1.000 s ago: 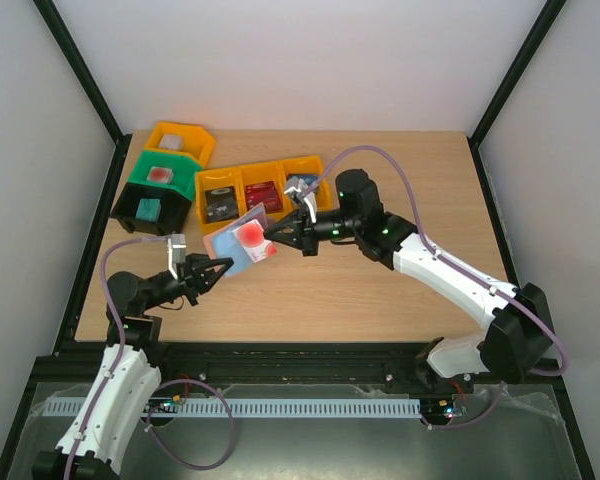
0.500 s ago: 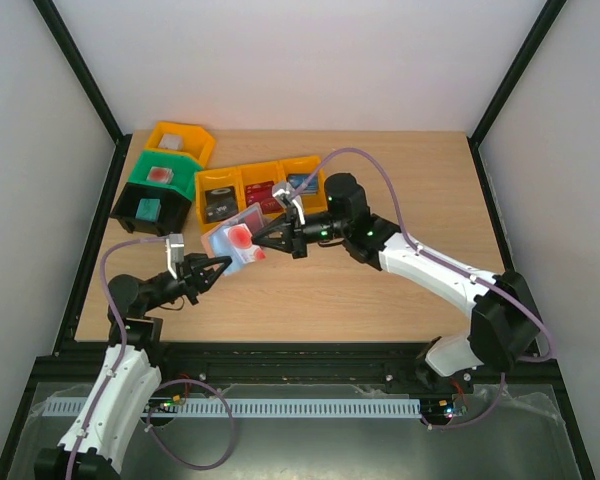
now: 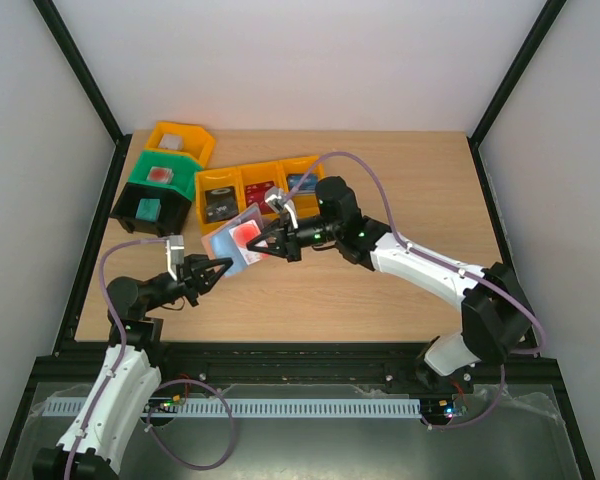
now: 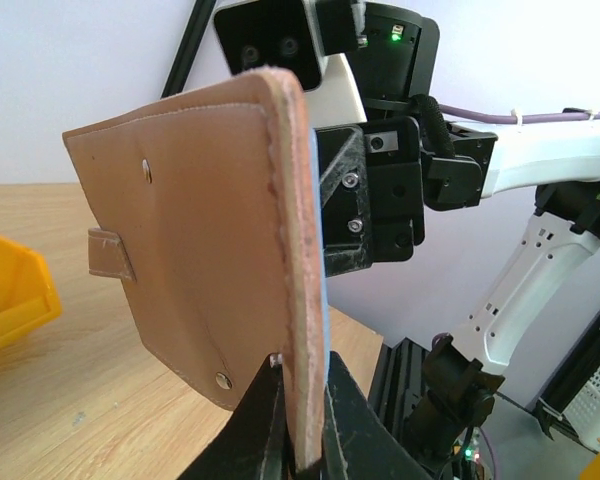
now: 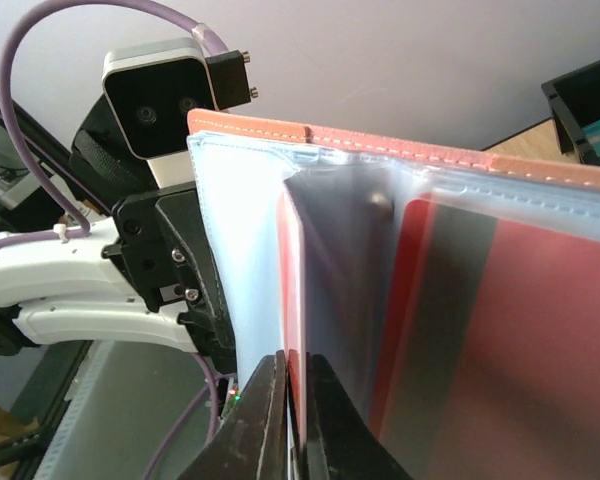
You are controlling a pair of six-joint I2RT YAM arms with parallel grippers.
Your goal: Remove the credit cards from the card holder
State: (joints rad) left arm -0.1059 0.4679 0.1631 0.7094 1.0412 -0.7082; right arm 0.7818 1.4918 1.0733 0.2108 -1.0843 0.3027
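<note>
Top view only: card holder (image 3: 242,240) aloft, just in front of yellow bins (image 3: 237,180), blue lining and red card (image 3: 248,234) up; open table (image 3: 400,200) to its right and near side. Left wrist: tan outside, left gripper (image 4: 300,425) clamped on stitched edge; right wrist: right gripper (image 5: 292,400) pinching an inner clear-pocket edge.

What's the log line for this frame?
left fingers: shut on holder edge | right fingers: shut on inner sleeve | holder: open, upright between arms | red card: in sleeve, not out
</note>
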